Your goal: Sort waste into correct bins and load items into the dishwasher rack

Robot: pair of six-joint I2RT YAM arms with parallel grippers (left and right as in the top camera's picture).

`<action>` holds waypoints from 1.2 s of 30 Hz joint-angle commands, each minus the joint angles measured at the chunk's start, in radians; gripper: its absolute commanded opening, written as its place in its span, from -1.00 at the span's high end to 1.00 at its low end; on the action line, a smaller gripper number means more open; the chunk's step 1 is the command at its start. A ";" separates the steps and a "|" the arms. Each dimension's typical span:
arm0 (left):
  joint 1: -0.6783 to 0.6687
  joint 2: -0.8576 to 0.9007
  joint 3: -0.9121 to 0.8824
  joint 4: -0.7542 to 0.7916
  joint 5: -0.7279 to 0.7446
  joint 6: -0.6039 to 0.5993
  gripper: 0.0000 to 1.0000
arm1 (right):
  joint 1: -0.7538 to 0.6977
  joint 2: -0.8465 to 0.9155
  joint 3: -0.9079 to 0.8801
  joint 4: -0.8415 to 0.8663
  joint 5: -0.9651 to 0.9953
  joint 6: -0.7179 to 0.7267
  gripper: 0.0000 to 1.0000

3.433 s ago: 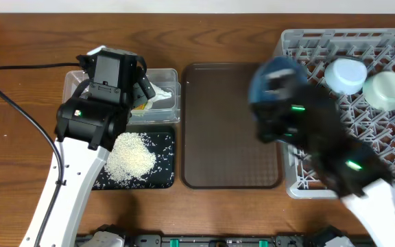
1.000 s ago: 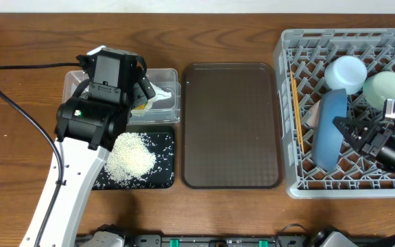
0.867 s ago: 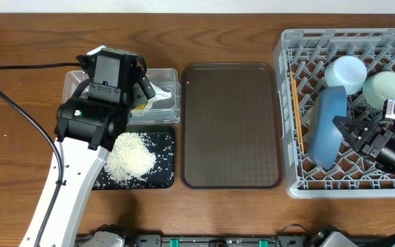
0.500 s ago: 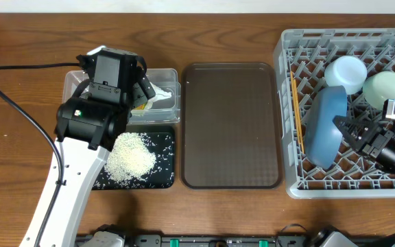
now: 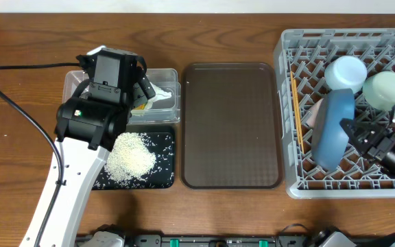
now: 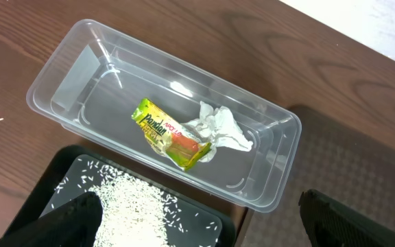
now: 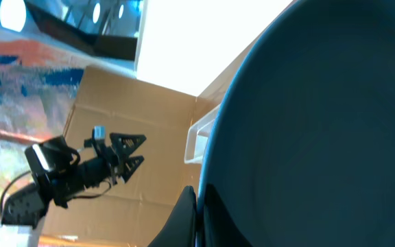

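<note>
The large dark blue bowl [image 5: 331,130] stands on edge among the pegs of the grey dishwasher rack [image 5: 300,185]. My right gripper [image 5: 346,127] is shut on its rim; in the right wrist view the bowl [image 7: 321,130] fills about the right half of the frame, with one finger [image 7: 184,219] on each side of its edge. Beside it are the light blue bowl [image 5: 345,72], the mint green bowl [image 5: 385,89], the chopsticks [image 5: 295,110] and a sliver of the pink cup [image 5: 310,117]. My left gripper [image 6: 204,233] hangs open over the clear tub [image 6: 74,75], which holds the wrapper [image 6: 169,134] and the tissue [image 6: 218,127].
Rice [image 5: 132,158] lies heaped on the black tray [image 5: 164,171] in front of the tub. A brown serving tray [image 5: 232,123] sits between the bins and the rack. The left arm's black cable [image 5: 19,116] trails across the table's left side.
The right arm has carried the dark blue bowl from above the brown tray into the rack and stood it on edge, then shifted slightly right. The left arm has not moved.
</note>
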 commanded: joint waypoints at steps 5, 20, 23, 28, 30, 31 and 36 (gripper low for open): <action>0.005 -0.005 0.002 -0.005 -0.016 0.017 -0.89 | -0.070 0.002 -0.009 -0.023 0.121 -0.011 0.98; 0.005 -0.005 0.002 -0.005 -0.016 0.017 -0.89 | -0.253 0.002 -0.009 0.064 0.270 -0.010 0.81; 0.005 -0.005 0.002 -0.005 -0.016 0.017 -0.89 | -0.272 0.002 -0.009 0.095 0.269 -0.008 0.74; 0.005 -0.005 0.002 -0.005 -0.016 0.017 -0.90 | -0.273 0.002 -0.009 0.183 0.270 0.045 0.62; 0.005 -0.005 0.002 -0.005 -0.016 0.017 -0.89 | -0.273 0.002 -0.009 0.220 0.270 0.073 0.56; 0.005 -0.005 0.002 -0.005 -0.016 0.017 -0.89 | -0.273 0.002 -0.009 0.245 0.270 0.094 0.53; 0.005 -0.005 0.002 -0.005 -0.016 0.017 -0.89 | -0.273 0.002 -0.009 0.395 0.277 0.226 0.29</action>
